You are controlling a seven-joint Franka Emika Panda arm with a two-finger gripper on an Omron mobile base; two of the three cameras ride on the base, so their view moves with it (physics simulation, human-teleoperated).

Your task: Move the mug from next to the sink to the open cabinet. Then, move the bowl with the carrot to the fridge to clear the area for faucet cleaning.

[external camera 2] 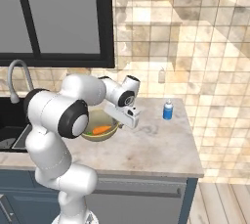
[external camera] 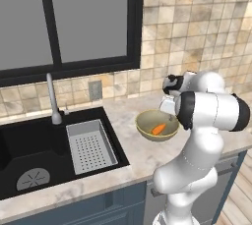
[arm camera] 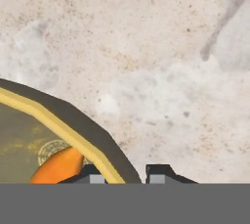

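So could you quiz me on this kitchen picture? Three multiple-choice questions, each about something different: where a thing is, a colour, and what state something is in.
1. Where does the bowl sit?
A. In the sink
B. On the counter, right of the sink
C. On the floor

2. What colour is the small can on the counter?
A. Blue
B. Red
C. Yellow

3. How does the pincer stand at the bowl?
A. Far above it, wide open
B. One fingertip inside the rim, one outside
C. Gripping the faucet

Answers:
1 B: the left base view shows the bowl on the marble top beside the sink.
2 A: the right base view shows it blue with a pale cap.
3 B: the hand view shows the yellow rim running between the two fingertips, with the carrot just inside.
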